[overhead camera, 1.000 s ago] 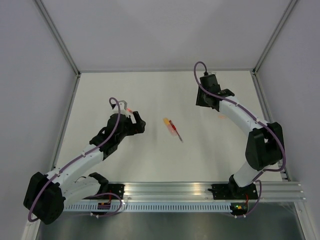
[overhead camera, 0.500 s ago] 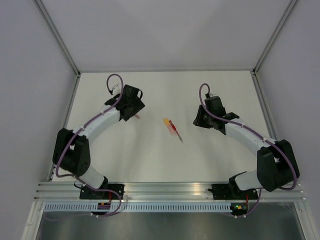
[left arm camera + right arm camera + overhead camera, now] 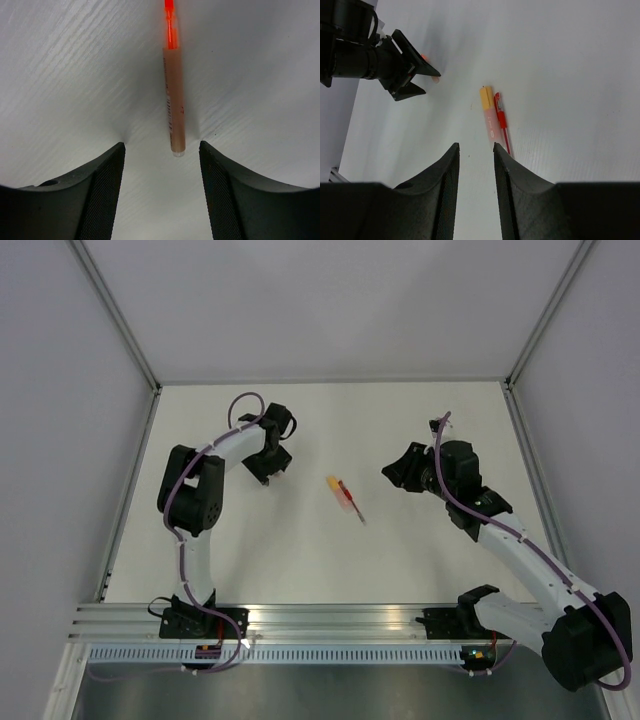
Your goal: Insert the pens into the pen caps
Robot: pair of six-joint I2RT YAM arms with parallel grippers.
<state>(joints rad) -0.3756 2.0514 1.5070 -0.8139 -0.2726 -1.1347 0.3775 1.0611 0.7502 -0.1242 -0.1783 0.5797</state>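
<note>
Pickup of the peach pen [image 3: 173, 100] is looking like the step in hand. The left gripper [image 3: 161, 145] is hovering spread open low over the table [image 3: 60, 75], with the barrel's near end just reaching between its fingertips and the orange-red tip pointing away. Advancing further along the barrel before closing is probably giving the steadier hold. The right gripper [image 3: 475, 147] is hovering slightly parted, facing the red pen [image 3: 502, 125] and an orange-topped peach piece [image 3: 489, 112], which are lying touching side by side mid-table.
</note>
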